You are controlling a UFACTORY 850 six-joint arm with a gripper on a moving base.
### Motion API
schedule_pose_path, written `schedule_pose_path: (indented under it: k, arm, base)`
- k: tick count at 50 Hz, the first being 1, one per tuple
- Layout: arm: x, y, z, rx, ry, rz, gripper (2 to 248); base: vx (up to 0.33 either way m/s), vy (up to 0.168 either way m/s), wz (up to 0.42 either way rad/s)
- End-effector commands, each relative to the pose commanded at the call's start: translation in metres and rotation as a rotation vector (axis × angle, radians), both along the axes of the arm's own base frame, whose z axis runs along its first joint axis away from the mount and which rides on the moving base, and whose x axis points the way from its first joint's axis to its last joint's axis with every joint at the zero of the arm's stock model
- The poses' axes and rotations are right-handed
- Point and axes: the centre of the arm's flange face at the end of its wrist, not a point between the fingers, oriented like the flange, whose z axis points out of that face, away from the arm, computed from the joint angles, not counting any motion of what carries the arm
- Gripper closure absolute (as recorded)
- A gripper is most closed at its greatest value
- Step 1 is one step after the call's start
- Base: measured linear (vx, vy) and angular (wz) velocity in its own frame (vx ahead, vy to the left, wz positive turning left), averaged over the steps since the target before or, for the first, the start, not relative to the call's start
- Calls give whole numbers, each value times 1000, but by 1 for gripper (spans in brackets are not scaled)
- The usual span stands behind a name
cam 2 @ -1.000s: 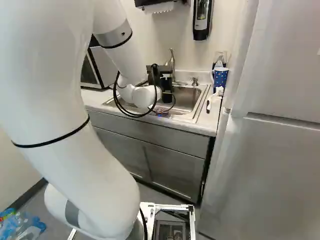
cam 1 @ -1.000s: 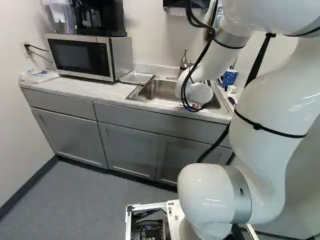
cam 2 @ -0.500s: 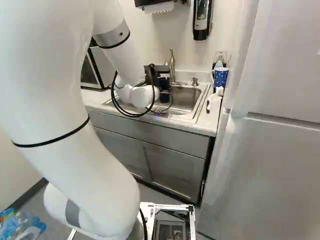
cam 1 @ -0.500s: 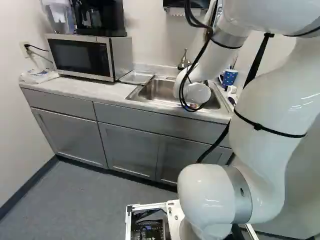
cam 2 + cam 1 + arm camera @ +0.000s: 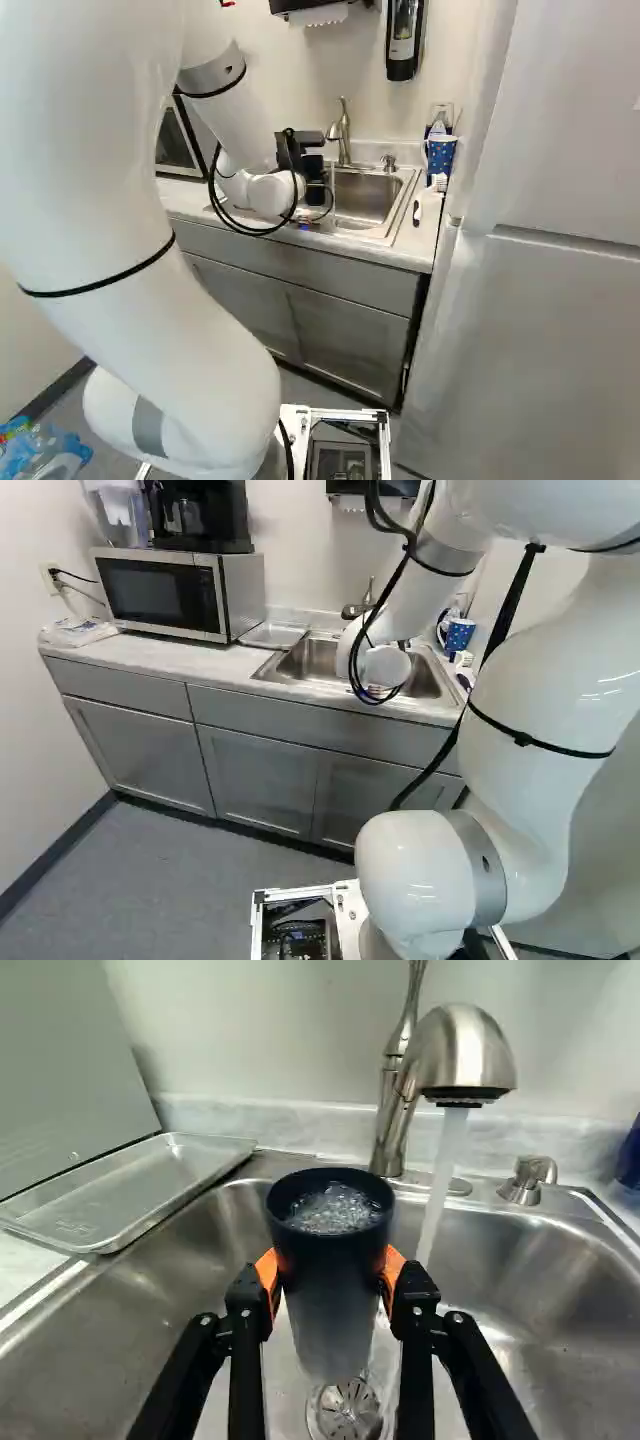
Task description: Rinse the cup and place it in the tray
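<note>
Hand point(image 5: 330, 1274) has the cup point(image 5: 331, 1295) gripped betw. both pads point(image 5: 267, 1272), approx. upright over the sink point(image 5: 545, 1250), beside the stream point(image 5: 445, 1175). Frothy water inside: prob. weighty, wet wall slick but stiff. Best hold: mid-wall, firm; empty before tray point(image 5: 125, 1195).

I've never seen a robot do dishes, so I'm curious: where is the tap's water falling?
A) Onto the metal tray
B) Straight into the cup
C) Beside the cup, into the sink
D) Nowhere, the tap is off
C: the stream from the tap passes beside the cup, held in the jaws, and down into the sink.
</note>
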Motion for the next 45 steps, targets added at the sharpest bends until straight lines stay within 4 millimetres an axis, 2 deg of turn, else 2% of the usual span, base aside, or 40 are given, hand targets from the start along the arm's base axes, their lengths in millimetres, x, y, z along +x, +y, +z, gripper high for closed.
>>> schedule_pose_path:
  k: [45]
  arm:
    - [9,62,42,1,-50,133,129]
  base:
    - [0,0,0]
